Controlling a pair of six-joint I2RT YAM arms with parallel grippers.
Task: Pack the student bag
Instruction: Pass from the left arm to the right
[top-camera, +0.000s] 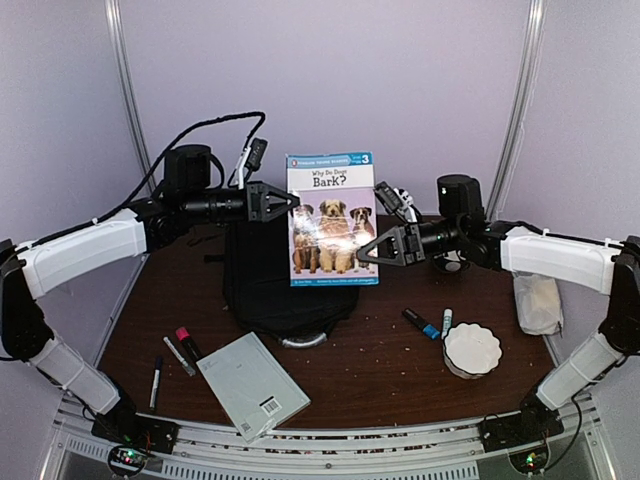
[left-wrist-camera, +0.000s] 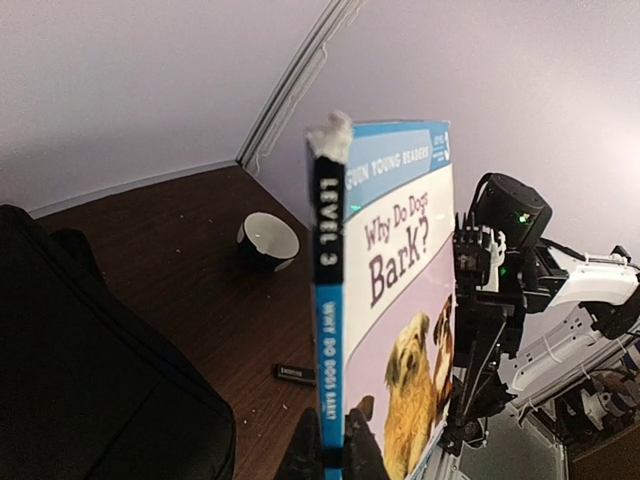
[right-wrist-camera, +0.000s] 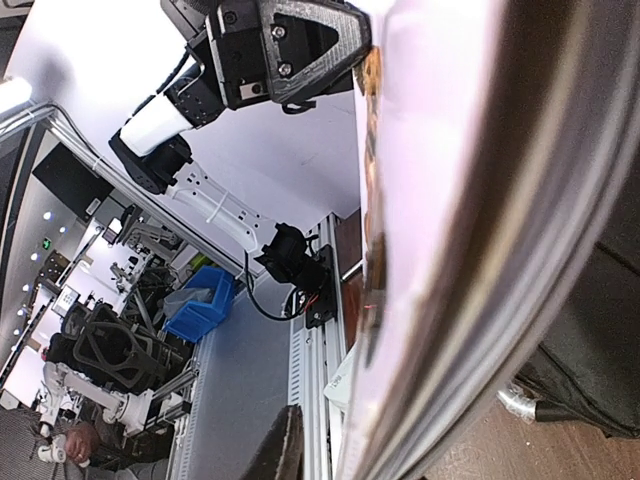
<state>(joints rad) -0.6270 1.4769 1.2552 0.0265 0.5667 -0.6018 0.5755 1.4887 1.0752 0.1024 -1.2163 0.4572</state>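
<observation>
The student bag (top-camera: 270, 285), a black backpack, lies at the table's middle with its silver handle (top-camera: 303, 340) toward me; it also shows in the left wrist view (left-wrist-camera: 80, 380). A book, "Why Do Dogs Bark?" (top-camera: 332, 215), is held upright in the air above the bag. My left gripper (top-camera: 290, 203) is shut on the book's spine edge, as the left wrist view shows (left-wrist-camera: 335, 455). My right gripper (top-camera: 381, 250) straddles the book's right edge. In the right wrist view one finger (right-wrist-camera: 280, 445) stands apart from the cover (right-wrist-camera: 450, 200); the other finger is hidden.
A grey notebook (top-camera: 252, 385) lies at the front. Markers (top-camera: 180, 353) and a pen (top-camera: 156, 382) lie left of it. Two blue markers (top-camera: 422, 324), a white scalloped dish (top-camera: 472, 349) and a white pouch (top-camera: 538, 303) are at the right. A black-and-white bowl (left-wrist-camera: 268, 240) sits behind.
</observation>
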